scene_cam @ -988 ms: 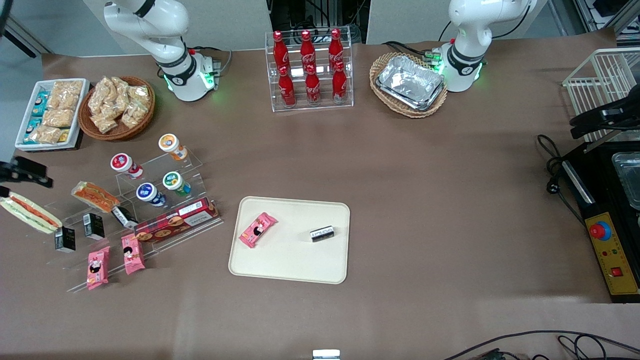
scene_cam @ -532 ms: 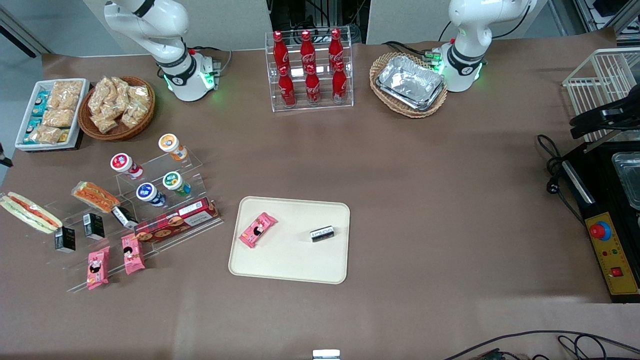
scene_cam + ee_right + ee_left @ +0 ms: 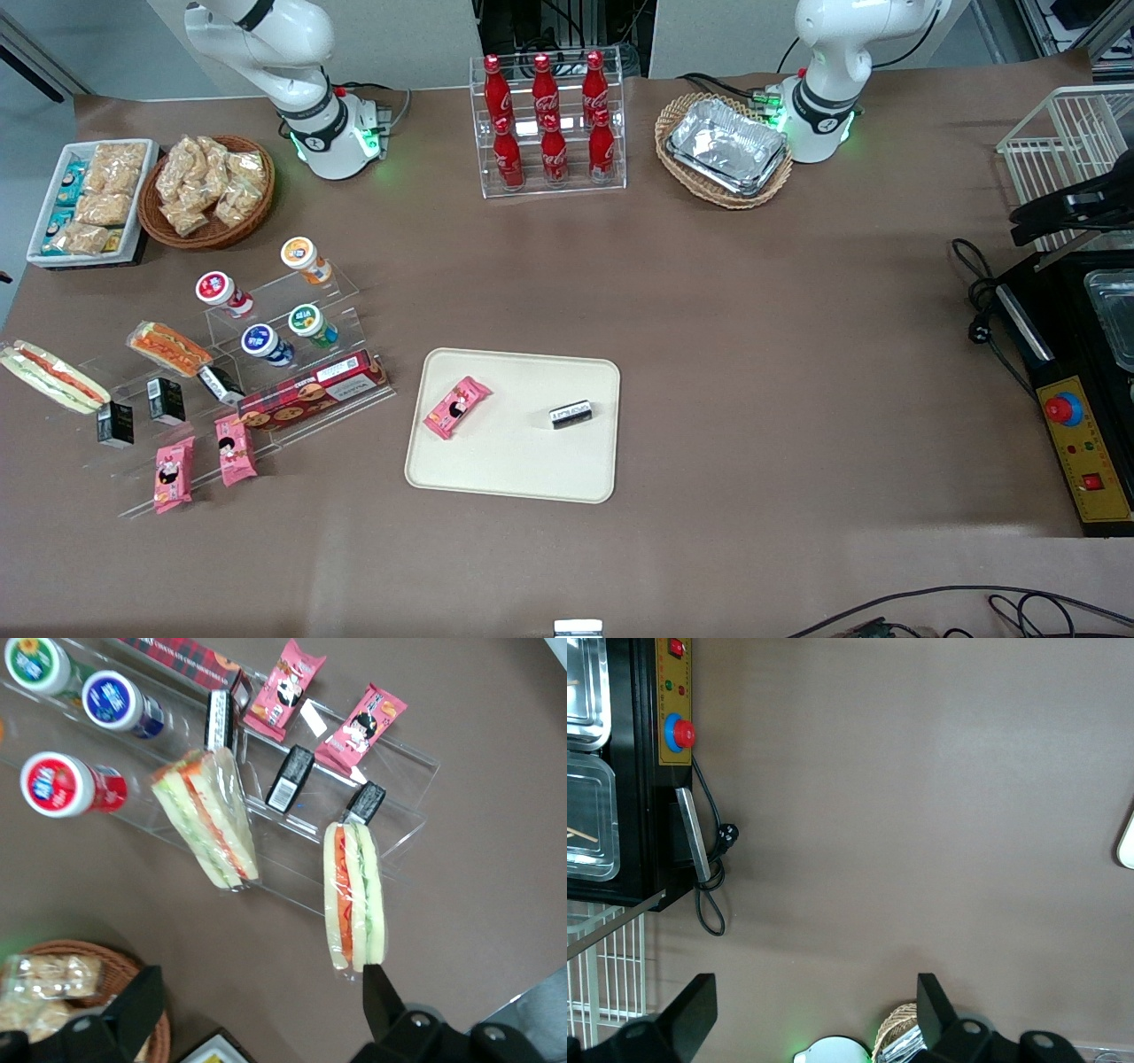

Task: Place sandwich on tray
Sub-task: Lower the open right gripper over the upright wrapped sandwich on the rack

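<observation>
**Gripper above the display, sandwich not yet picked**

The sandwich (image 3: 53, 377) lies at the mid-height edge of the front view, toward the working arm's end of the table. It leans on the end of a clear stepped stand (image 3: 292, 416), cut side up, so its red and green stripes face the wrist camera. That pose leaves its long bread faces free to grip.

The gripper (image 3: 259, 979) hangs above the stand with its jaws wide apart and holds nothing. One finger (image 3: 376, 992) sits near the end of the sandwich (image 3: 354, 899), and the shorter sandwich (image 3: 208, 824) lies beside it. The wide opening probably serves to straddle the wedge across its narrow width.

The tray (image 3: 523, 461) sits low in the centre of the front view, well apart. A pink snack (image 3: 456, 408) and a dark pack (image 3: 570, 413) lie on it, with bare room nearer the camera.
</observation>
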`<action>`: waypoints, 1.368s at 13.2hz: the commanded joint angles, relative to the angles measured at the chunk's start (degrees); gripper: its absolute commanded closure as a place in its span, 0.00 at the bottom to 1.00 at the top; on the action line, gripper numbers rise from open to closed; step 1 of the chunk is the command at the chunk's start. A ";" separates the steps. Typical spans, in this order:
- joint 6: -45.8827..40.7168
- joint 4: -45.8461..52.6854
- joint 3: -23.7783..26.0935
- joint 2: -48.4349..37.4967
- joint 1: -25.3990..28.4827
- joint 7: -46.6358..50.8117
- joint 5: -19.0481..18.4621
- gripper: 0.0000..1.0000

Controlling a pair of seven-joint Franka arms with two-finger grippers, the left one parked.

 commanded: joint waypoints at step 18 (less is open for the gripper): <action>22.25 -13.50 -1.99 1.19 -0.77 -8.67 0.94 0.00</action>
